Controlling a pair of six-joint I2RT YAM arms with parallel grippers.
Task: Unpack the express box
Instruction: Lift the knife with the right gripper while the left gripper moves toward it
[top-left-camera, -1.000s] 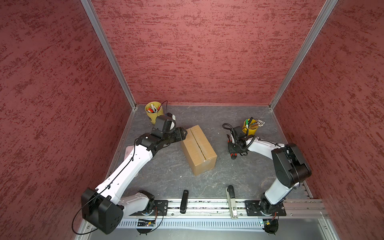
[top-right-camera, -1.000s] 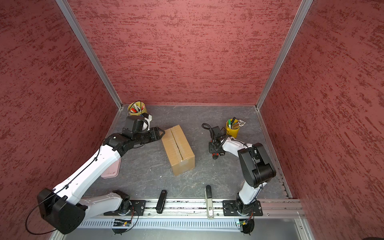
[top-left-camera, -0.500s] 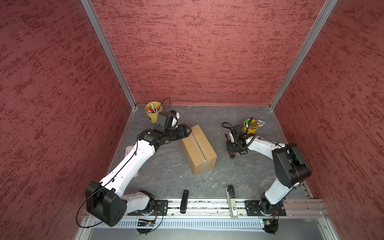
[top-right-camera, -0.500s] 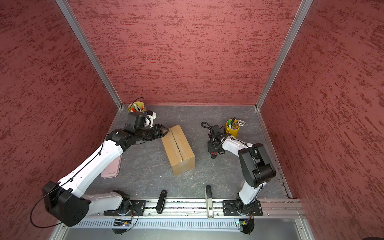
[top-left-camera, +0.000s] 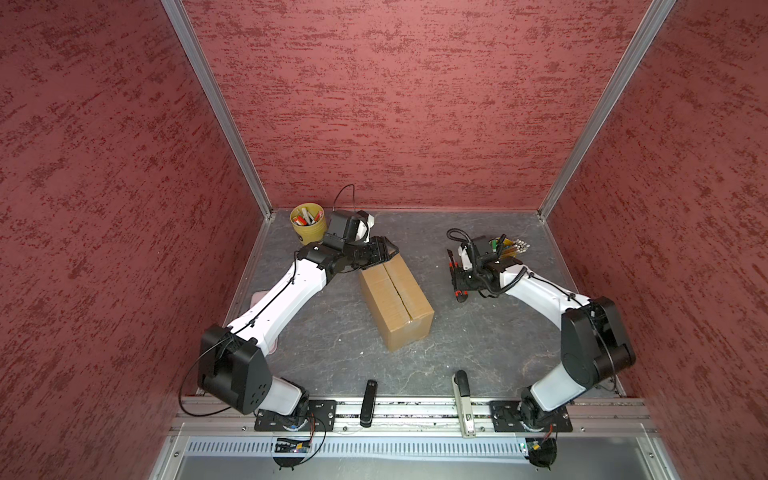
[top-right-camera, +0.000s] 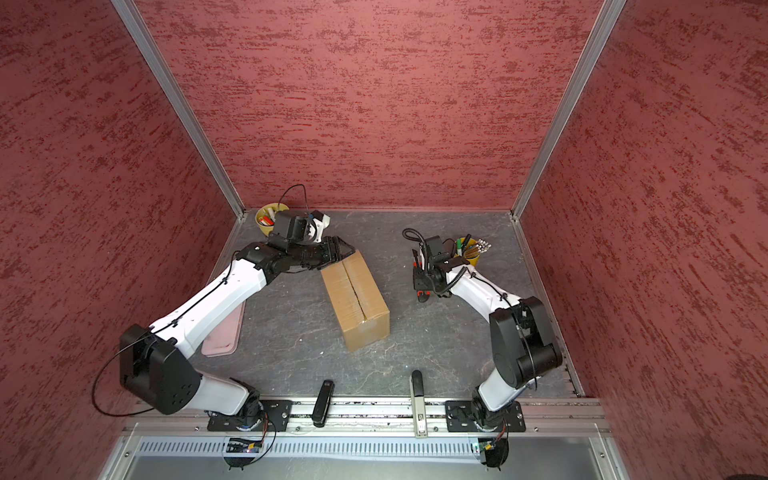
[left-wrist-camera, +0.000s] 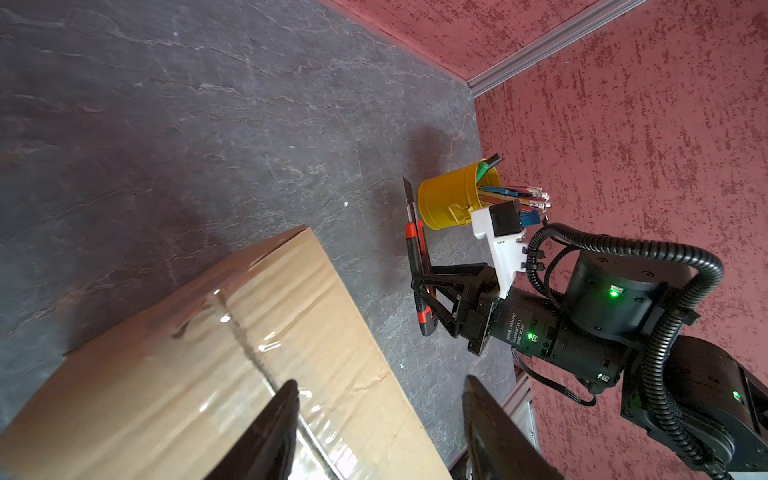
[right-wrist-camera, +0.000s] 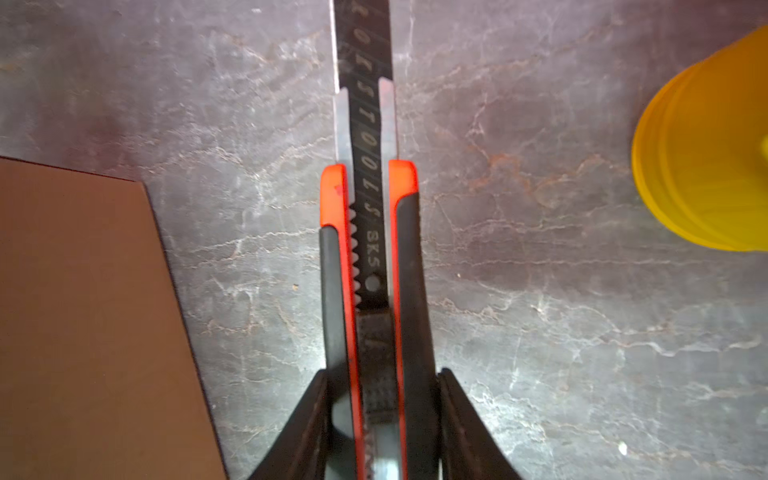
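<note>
The express box (top-left-camera: 397, 303) sits shut in the middle of the worktop (top-left-camera: 332, 332), lying at a slant. Its flaps are down flat, and the clear tape along the centre seam looks whole in the left wrist view. So, as I judge it, nothing is unpacked yet: the seam is uncut, no flap is raised, and whatever is inside is hidden.

My left hand (top-left-camera: 384, 252) is at the box's far end, released, its jaws apart and holding nothing. One finger (left-wrist-camera: 278, 432) shows over the taped top and the other is beyond the box's long edge. I cannot tell whether either one touches the cardboard.

My right hand (top-left-camera: 463, 278) is well apart from the box. It is clenched on an orange-and-black utility knife (right-wrist-camera: 370, 249) with the blade run out, and it is just beside a yellow pen cup (left-wrist-camera: 444, 203).

The cutting tool is in hand, then. What is left is almost everything: steady the box, slit the tape, spread the flaps and lift out the contents.
</note>
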